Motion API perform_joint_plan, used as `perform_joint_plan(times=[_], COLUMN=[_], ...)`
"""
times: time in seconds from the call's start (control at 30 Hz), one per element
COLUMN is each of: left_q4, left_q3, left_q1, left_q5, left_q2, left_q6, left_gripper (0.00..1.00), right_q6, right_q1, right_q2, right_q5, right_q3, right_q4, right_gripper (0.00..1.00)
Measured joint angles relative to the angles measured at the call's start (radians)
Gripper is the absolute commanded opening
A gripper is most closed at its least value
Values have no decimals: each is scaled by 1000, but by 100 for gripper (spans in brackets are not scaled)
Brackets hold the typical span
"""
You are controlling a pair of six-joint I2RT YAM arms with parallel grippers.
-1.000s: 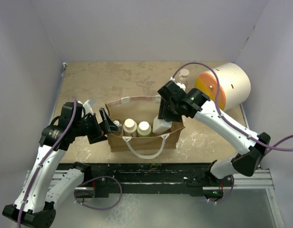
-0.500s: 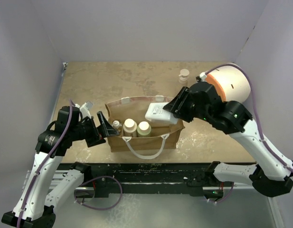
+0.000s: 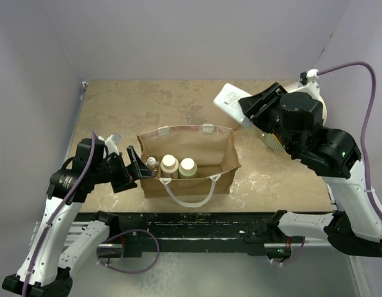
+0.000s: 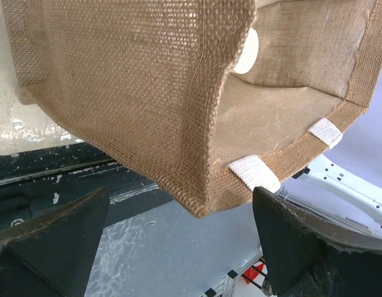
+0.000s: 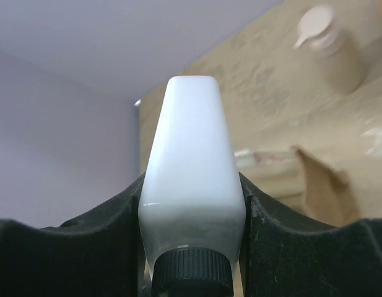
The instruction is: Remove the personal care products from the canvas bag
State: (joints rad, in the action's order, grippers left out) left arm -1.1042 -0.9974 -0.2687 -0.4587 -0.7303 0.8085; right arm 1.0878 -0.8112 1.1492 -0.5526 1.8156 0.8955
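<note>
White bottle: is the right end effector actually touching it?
Touching. The right wrist view shows the right end effector with both fingers pressed flush against the sides of the white bottle, no gap on either side.

Lab test booth, blank walls (image 3: 197, 37)

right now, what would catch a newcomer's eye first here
The white bottle with a black cap stands out first, clamped in the right claw and held in the air beyond the bag's far right corner. Next comes the brown canvas bag mid-table, with three bottles standing at its left end and the open left claw straddling its left edge.
</note>
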Motion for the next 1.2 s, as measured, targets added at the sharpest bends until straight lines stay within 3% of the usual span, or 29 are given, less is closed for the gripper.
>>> perform_joint_plan(times=[0.17,0.27,0.43,0.67,0.97,1.2], left_q4=[-13,-14,-22,-42,-76,-91], left_q3=[0,-5,-46,-76,-129,-153], left_q1=[0,0,0,0,0,0], left_q5=[0,1,1,14,56,77], left_q2=[19,15,-26,-68,-155,-188], left_q6=[9,11,10,-16,-69,-73], left_gripper=[99,99,99,99,99,99], right_q6=[-137,-183,-182,-85,127,214], right_q1=[22,103,261,348,522,555], right_q2=[31,61,101,150,328,536], right_q5=[-227,-250,-166,-21,80,154], right_q3=[30,8,-131,-267,-275,-235], right_q4=[91,158,180,166,76,30], right_gripper=[0,0,0,0,0,0])
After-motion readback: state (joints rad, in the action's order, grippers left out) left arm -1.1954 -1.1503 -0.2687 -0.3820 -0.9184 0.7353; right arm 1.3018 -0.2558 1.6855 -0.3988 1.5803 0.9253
